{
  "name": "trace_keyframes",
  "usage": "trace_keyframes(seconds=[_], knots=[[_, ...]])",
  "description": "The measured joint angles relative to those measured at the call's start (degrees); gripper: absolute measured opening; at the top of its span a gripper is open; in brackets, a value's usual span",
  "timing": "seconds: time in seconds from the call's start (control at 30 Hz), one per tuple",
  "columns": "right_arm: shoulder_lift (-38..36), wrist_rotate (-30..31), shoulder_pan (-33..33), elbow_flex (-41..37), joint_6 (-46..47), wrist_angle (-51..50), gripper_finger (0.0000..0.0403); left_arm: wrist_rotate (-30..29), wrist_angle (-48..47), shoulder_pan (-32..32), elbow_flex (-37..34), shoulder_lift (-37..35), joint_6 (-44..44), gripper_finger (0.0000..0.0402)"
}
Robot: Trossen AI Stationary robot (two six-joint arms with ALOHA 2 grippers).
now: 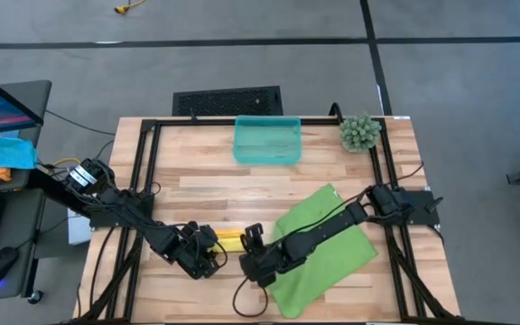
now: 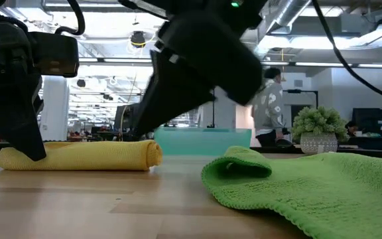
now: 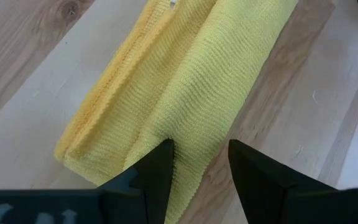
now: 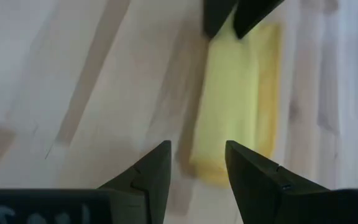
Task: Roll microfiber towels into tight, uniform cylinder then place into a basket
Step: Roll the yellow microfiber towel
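Note:
The yellow towel (image 1: 230, 240) lies rolled up on the table near the front edge, its length running left to right; it also shows in the low view (image 2: 78, 155). My left gripper (image 1: 208, 248) is partly open at the roll's left end. My right gripper (image 1: 253, 240) hovers just off the roll's right end (image 4: 229, 124), its fingers a little apart, touching nothing. The lime green towel (image 1: 328, 246) lies spread under my right arm, one corner (image 2: 244, 162) folded over. The teal basket (image 1: 266, 140) stands at the far edge. My left gripper has part of the roll's left end (image 3: 194, 146) between its two fingers. One finger (image 3: 163, 158) dents the roll's top; the other (image 3: 247, 165) stands at its outer side by the wood. The fingers slant down from the table's left, along the roll. The roll lies on the table.
A small potted plant (image 1: 359, 133) stands at the far right corner. A black vented panel (image 1: 227, 99) lies on the floor beyond the far edge. Bare wood lies between the towels and the basket. A person (image 2: 270, 109) stands in the room behind.

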Motion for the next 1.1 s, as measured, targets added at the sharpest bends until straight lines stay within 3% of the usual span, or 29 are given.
trace_keyframes(seconds=[0.23, 0.43, 0.57, 0.8, 1.1], knots=[[0.0, -0.3, -0.7, -0.4, -1.4, 2.8, 0.0173, 0.0, 0.0, 0.0, 0.0, 0.0, 0.1, 0.0152], [0.1, -0.4, -0.8, -5.1, -4.7, 8.6, 0.0173, 0.0, 0.0, 0.0, 0.0, 0.0, 0.8, 0.0152], [0.1, 3.4, -1.0, -7.0, -3.5, 9.6, 0.0173, 0.0, 0.0, 0.0, 0.0, 0.0, 2.0, 0.0152], [0.1, 3.6, -2.2, -8.6, -1.1, 10.7, 0.0173, 0.0, 0.0, 0.0, 0.0, 0.0, 3.4, 0.0152], [0.0, -0.4, -4.2, -9.8, 1.7, 12.3, 0.0172, -0.2, -0.7, 0.0, 0.8, 0.1, 4.8, 0.0152]])
